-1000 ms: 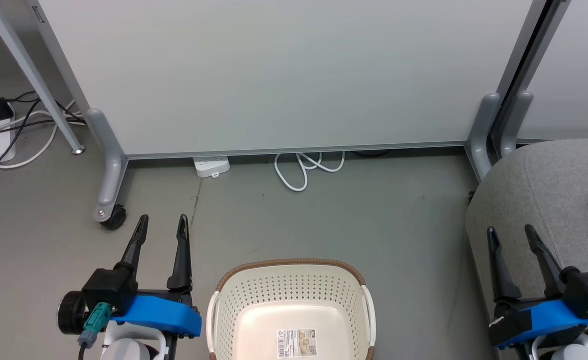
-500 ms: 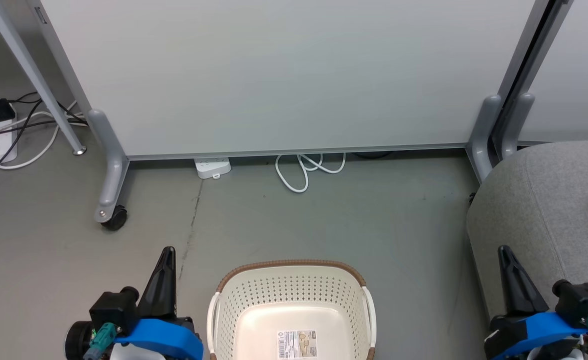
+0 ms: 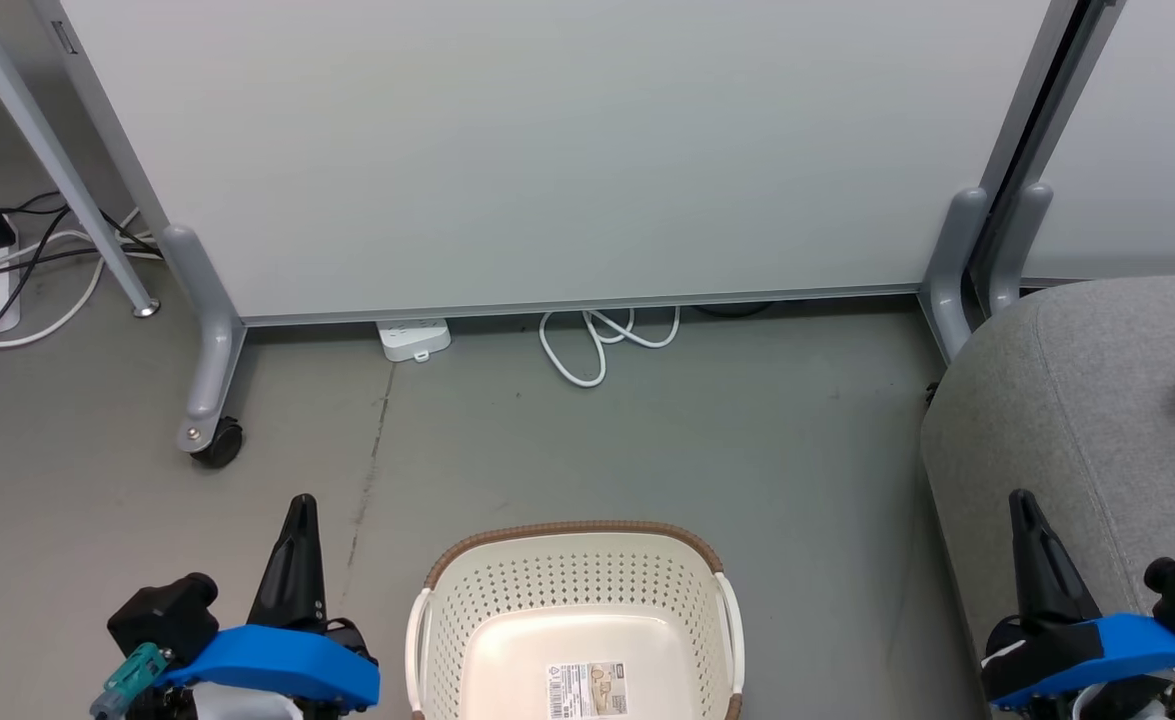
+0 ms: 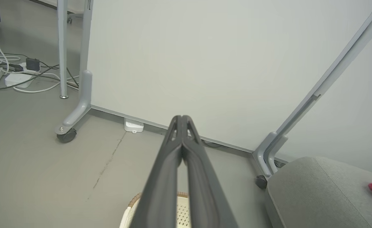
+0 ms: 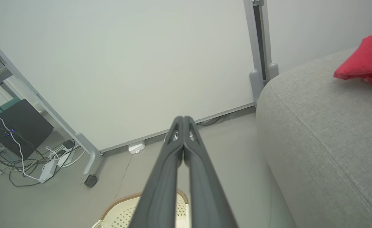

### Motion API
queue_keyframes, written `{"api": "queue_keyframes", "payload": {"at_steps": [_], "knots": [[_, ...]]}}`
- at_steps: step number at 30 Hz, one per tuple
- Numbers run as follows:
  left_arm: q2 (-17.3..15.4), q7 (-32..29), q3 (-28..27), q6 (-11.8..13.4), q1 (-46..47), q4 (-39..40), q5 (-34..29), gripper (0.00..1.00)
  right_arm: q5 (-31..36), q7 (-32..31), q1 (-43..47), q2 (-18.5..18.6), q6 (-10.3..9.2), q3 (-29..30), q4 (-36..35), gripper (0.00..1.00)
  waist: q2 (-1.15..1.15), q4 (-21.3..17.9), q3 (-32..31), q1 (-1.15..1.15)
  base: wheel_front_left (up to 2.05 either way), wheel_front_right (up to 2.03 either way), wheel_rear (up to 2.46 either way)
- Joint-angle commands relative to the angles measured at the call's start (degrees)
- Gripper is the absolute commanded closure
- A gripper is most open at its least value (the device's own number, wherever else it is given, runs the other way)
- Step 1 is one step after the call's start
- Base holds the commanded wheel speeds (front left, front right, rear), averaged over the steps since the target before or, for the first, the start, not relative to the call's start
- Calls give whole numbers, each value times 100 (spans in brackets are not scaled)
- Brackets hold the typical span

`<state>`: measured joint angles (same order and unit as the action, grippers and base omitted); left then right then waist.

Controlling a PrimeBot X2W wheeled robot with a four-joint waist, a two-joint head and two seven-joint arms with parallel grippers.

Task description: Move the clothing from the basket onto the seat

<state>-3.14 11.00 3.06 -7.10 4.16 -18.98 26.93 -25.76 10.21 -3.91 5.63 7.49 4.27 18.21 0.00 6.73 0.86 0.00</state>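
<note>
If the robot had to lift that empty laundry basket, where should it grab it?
Probably the white side handles of the basket: it stands upright, one handle on each side, so the left gripper comes from its left, the right gripper from its right.

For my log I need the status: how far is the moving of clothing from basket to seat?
Done: red clothing lies on the grey seat, and the basket shows a bare floor apart from a sticker. In hand: nothing; the left gripper and right gripper have fingers shut and empty. Left: probably nothing, though the basket's near end is out of frame.
</note>
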Motion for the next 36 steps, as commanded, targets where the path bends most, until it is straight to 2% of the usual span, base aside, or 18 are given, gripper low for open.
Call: {"api": "queue_keyframes", "payload": {"at_steps": [1, 16, 36], "knots": [[-34, -41, -35, -9, 154, 111, 180, 100, -198, -33, -95, 3, 0, 26, -107, 100, 0, -6, -1, 0, 0, 0, 0], [-65, -379, -191, -18, 177, 212, 1638, 100, -1634, -393, -134, -57, 0, 67, -191, 100, 0, -104, -10, 0, 0, 0, 0], [-81, -745, -372, -29, 196, 307, 3124, 100, -3113, -774, -180, -121, 0, 116, -266, 100, 0, -228, -23, 0, 0, 0, 0]]}}
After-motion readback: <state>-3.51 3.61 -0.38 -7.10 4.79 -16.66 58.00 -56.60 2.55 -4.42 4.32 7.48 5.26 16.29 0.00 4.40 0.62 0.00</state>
